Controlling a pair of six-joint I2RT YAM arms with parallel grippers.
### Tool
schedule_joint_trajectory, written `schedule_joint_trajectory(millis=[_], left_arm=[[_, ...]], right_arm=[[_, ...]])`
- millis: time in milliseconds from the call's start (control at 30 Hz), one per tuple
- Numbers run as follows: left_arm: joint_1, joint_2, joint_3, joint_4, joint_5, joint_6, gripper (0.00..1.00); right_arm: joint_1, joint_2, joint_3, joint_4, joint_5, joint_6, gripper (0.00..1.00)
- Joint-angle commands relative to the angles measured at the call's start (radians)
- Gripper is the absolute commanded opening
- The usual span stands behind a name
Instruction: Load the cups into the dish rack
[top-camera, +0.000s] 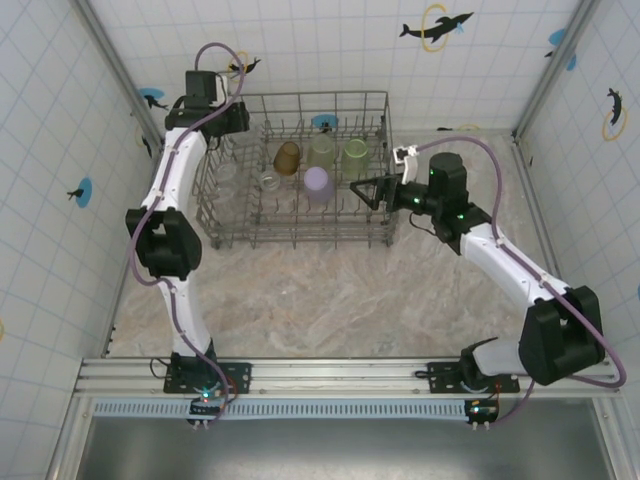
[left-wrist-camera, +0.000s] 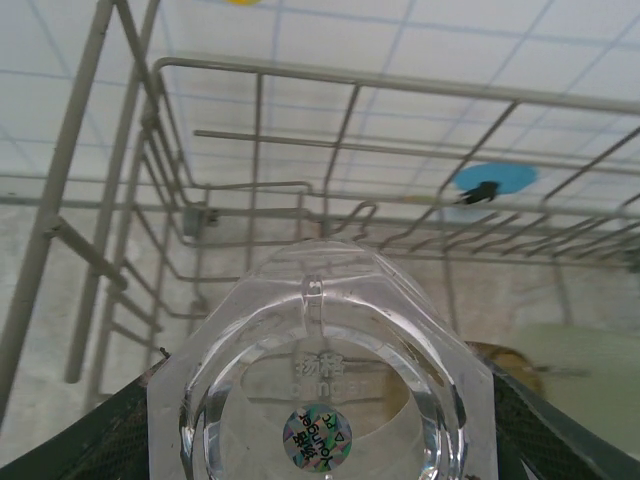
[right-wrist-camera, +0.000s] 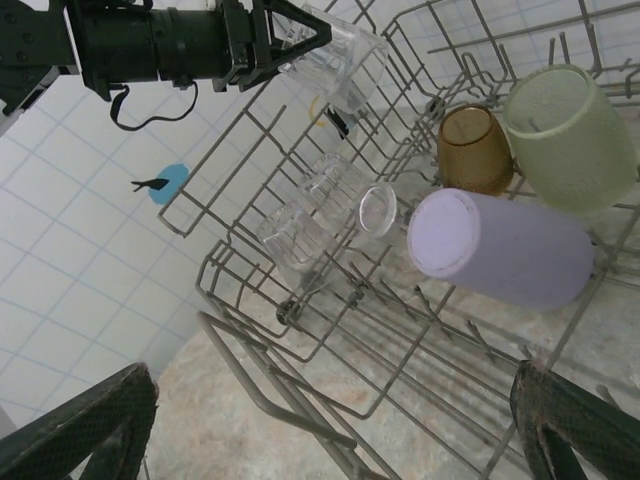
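A lilac cup (top-camera: 317, 184), an amber cup (top-camera: 287, 157), two pale green cups (top-camera: 322, 150) and three clear tumblers (right-wrist-camera: 300, 225) are lodged inside the dish rack (top-camera: 290, 238). One more clear cup (left-wrist-camera: 320, 390) is gripped by the left hand (right-wrist-camera: 290, 40) at the rack's far left corner, not yet set down. The right hand (top-camera: 368, 192) is spread wide and empty beside the rack's right wall. Only this last cup is judged left to be placed.

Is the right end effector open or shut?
Open: the right end effector's fingers stand wide apart in the right wrist view, gripping nothing.
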Motion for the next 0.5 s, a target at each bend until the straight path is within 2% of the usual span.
schedule_joint_trajectory(millis=[0,233,467], left_arm=[[-0.034,0.025,0.002,0.008,-0.164,0.114,0.00],[-0.064,0.079,0.007,0.041,-0.293,0.220,0.00],[-0.067,0.122,0.001,0.042,-0.374,0.254,0.00]], right_arm=[[-0.001,-0.052,-0.060,0.021,0.034,-0.012,0.96],[0.001,-0.145,-0.172,0.032,0.080,-0.011,0.99],[0.001,-0.185,-0.204,0.038,0.084,-0.006,1.00]])
